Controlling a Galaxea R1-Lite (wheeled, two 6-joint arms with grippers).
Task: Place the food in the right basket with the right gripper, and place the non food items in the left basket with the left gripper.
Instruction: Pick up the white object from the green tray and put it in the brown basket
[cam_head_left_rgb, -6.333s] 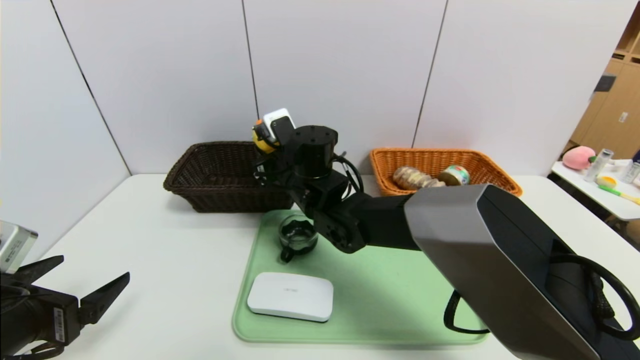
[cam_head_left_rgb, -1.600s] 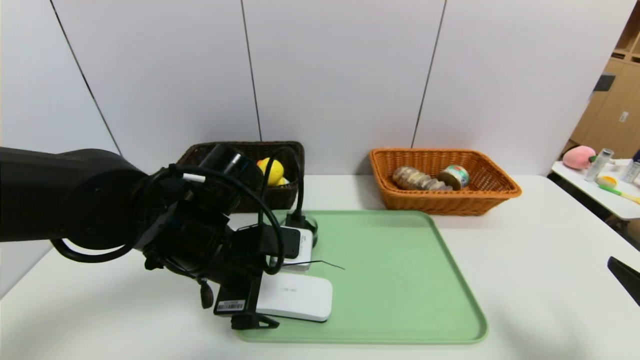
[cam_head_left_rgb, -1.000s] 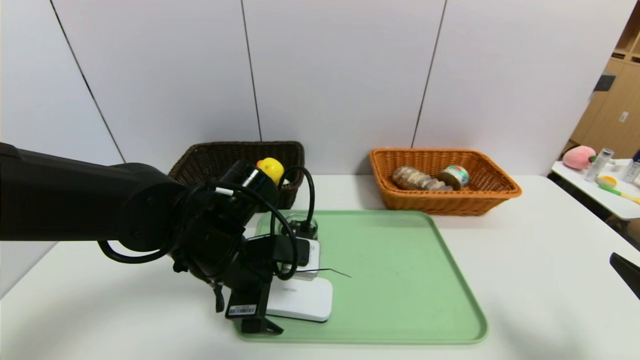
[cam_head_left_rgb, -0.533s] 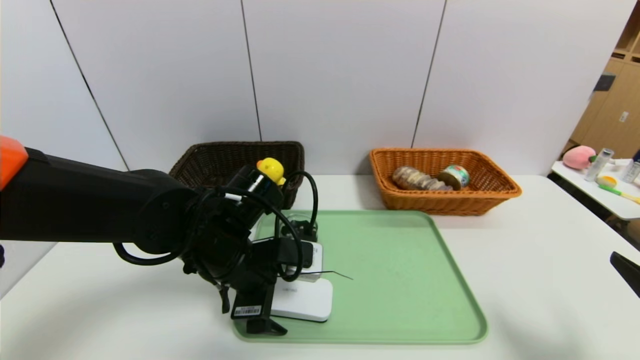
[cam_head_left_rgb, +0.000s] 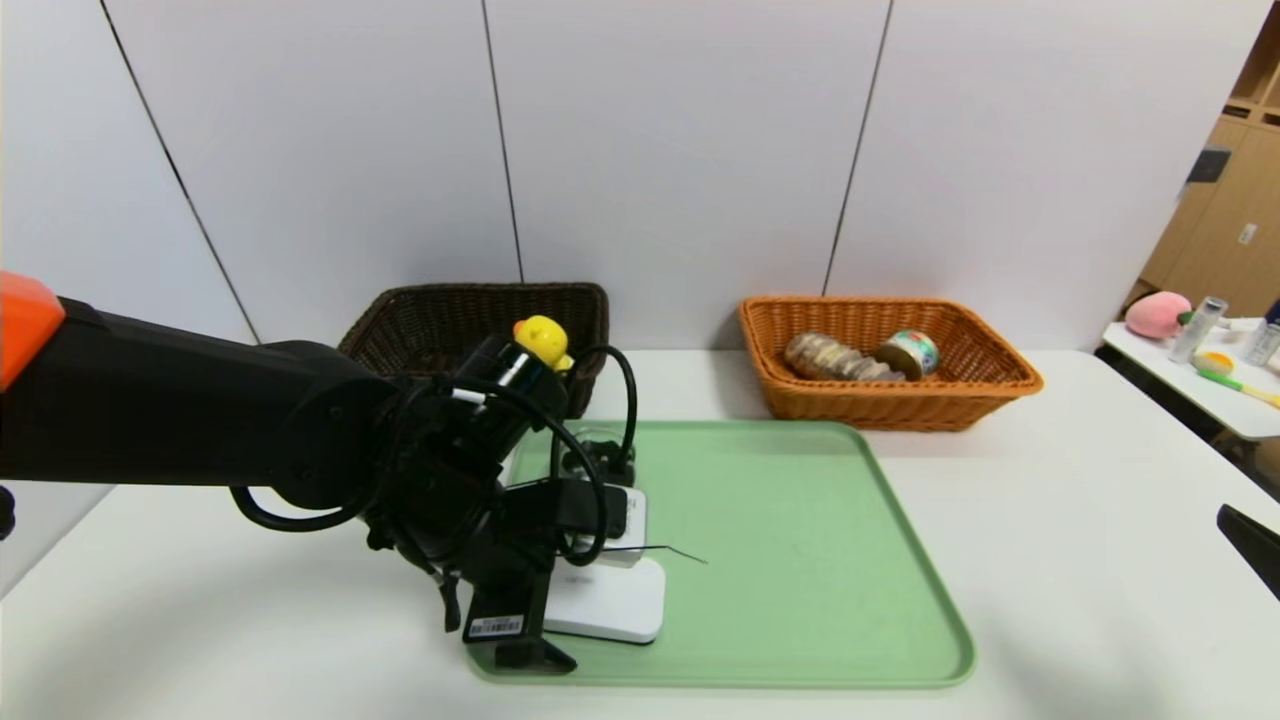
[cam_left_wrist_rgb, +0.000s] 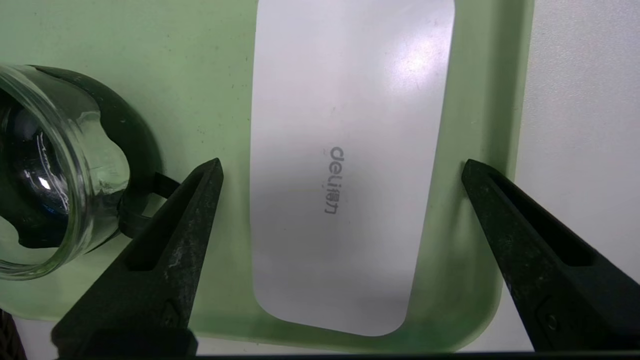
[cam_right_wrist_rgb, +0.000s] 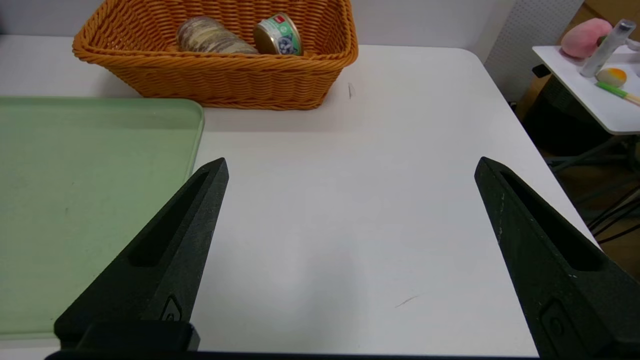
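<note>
**Q:** Status on the left side?

**Me:** My left gripper (cam_left_wrist_rgb: 340, 167) sits spread wide over the flat white box (cam_left_wrist_rgb: 345, 165), one finger on each long side, nothing gripped yet. Box lies on the green tray (cam_head_left_rgb: 800, 560), at the tray's near-left corner.

**Q:** Why straddle the long sides?

**Me:** The narrow span is the only one that fits between my fingers — the box is flat and slick, so I'd judge a pinch across the width is the safest bet. One finger is just inside the tray's raised rim, so clearance there is tight.

**Q:** Anything crowding you?

**Me:** The glass cup (cam_left_wrist_rgb: 55, 170) with its black handle stands on the tray just beside my other finger. Closing should pull that finger away from it, so the risk is more in the descent than in the squeeze.

**Q:** Where does the box go?

**Me:** Dark brown basket (cam_head_left_rgb: 440, 320), beyond the tray's far-left corner. The yellow duck (cam_head_left_rgb: 541, 340) is already in it. Can't see a grey cloth.

**Q:** Right arm?

**Me:** Right gripper (cam_right_wrist_rgb: 350, 170) idle, fingers spread and empty, over bare table off the tray's right edge. Its job looks done — bread roll (cam_head_left_rgb: 830, 358) and tin (cam_head_left_rgb: 908, 352) both lie in the orange basket (cam_head_left_rgb: 1000, 375) past the tray's far-right corner.
</note>
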